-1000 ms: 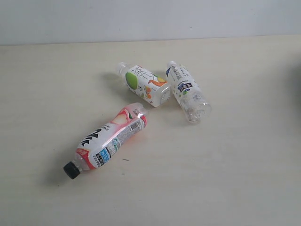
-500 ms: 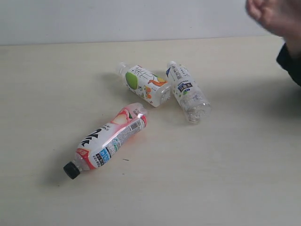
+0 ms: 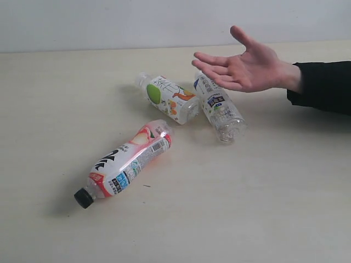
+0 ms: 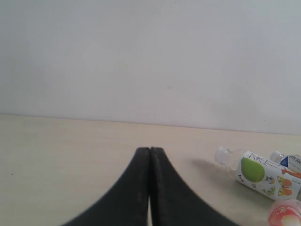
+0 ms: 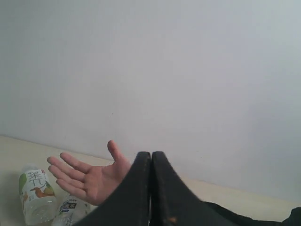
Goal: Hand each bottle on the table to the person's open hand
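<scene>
Pale wood-grain table (image 3: 263,213), with a white wall (image 3: 109,22) behind it. Your left gripper (image 4: 150,151) has its fingers pressed flat together with nothing between them, and it is held over the table. Your right gripper (image 5: 151,155) is the same: tips tight together and empty.

Nearest to you is the red bottle (image 3: 126,161), on its side with its black cap toward near-left, apart from the others. Farther back the fruit bottle (image 3: 167,98) lies on its side. Its base is just beside the blue bottle (image 3: 219,107), which also lies flat; you cannot tell whether they touch.

Beyond them is the hand (image 3: 247,68), extended from the right, palm up and fingers spread. Its fingertips are above the blue bottle's neck in the exterior view. A dark sleeve (image 3: 323,87) covers the wrist.
</scene>
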